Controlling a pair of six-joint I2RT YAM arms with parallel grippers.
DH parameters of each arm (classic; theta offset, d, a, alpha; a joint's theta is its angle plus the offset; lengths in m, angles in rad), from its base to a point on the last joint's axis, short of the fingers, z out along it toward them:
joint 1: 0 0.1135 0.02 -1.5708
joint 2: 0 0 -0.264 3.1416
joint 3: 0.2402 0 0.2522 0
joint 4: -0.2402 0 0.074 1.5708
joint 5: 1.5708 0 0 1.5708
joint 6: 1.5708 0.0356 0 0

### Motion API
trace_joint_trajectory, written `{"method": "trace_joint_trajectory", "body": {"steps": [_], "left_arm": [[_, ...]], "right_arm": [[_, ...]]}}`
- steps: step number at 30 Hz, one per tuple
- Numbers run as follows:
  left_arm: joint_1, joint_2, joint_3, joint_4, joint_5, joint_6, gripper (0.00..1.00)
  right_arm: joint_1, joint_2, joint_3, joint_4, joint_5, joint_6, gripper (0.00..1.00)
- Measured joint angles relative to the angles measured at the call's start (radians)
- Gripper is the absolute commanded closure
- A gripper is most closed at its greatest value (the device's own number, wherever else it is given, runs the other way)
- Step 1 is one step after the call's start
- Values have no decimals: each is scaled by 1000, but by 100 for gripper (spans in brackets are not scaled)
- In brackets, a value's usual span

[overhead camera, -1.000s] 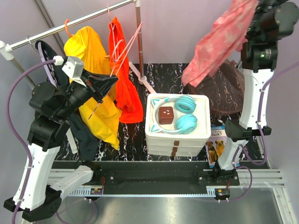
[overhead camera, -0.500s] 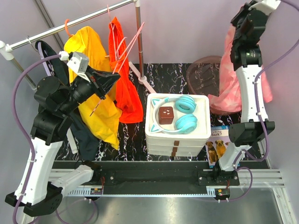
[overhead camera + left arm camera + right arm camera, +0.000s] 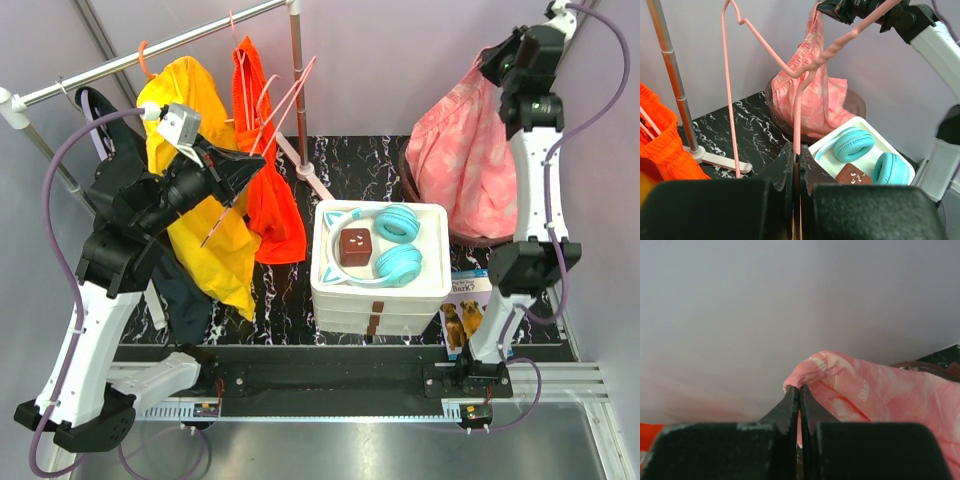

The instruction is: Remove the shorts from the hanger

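My left gripper [image 3: 243, 176] is shut on the bare pink wire hanger [image 3: 278, 108] and holds it up beside the clothes rail. In the left wrist view the hanger [image 3: 796, 107] rises from between the shut jaws [image 3: 799, 154]. My right gripper [image 3: 497, 62] is high at the back right, shut on the waistband of the pink patterned shorts [image 3: 462, 165]. The shorts hang down from it, well apart from the hanger. In the right wrist view the fabric [image 3: 865, 390] bunches at the shut tips [image 3: 799, 388].
A brown round basket [image 3: 407, 170] sits behind and under the hanging shorts. A white box [image 3: 380, 290] holds teal headphones [image 3: 398, 240] and a brown cube [image 3: 355, 246]. Yellow [image 3: 195, 110] and orange [image 3: 265, 170] garments hang on the rail [image 3: 120, 62]. The rail's post [image 3: 298, 90] stands beside the hanger.
My right arm lowered the shorts from up high; they now hang straight down over the basket. My left gripper held the hanger roughly in place.
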Motion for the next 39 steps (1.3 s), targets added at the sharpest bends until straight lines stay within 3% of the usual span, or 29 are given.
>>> {"method": "trace_joint_trajectory", "body": {"steps": [4, 7, 8, 10, 11, 14, 16, 19, 21, 30, 34, 39], "left_arm": [[0, 1, 0, 2, -3, -34, 100], [0, 2, 0, 9, -8, -58, 100], [0, 2, 0, 9, -10, -64, 100], [0, 2, 0, 10, -18, -89, 100], [0, 2, 0, 12, -23, -102, 100], [0, 5, 0, 20, -35, -143, 100], [0, 23, 16, 21, -40, -179, 100], [-1, 75, 65, 24, -47, -230, 100], [-1, 116, 96, 34, -63, -270, 100], [-57, 272, 222, -44, -267, -425, 100], [-93, 315, 294, -86, -390, -462, 100], [-116, 372, 396, -157, -520, -499, 100]], "right_arm": [[-66, 171, 263, -196, -158, 100, 100], [-72, 185, 229, -304, -246, 157, 100], [-67, 166, 168, -318, -261, 170, 92], [-51, 125, 47, -369, -261, 191, 63], [-47, 114, 14, -413, -257, 199, 40], [-34, 127, 48, -592, -235, 185, 9], [-33, 169, 170, -721, -218, 171, 1], [-12, 221, 346, -813, -133, 129, 0], [29, 211, 367, -840, -60, 113, 0], [345, -43, -24, -909, 4, 180, 0], [364, -196, -173, -926, 10, 198, 0], [352, -332, -226, -941, 10, 211, 0]]}}
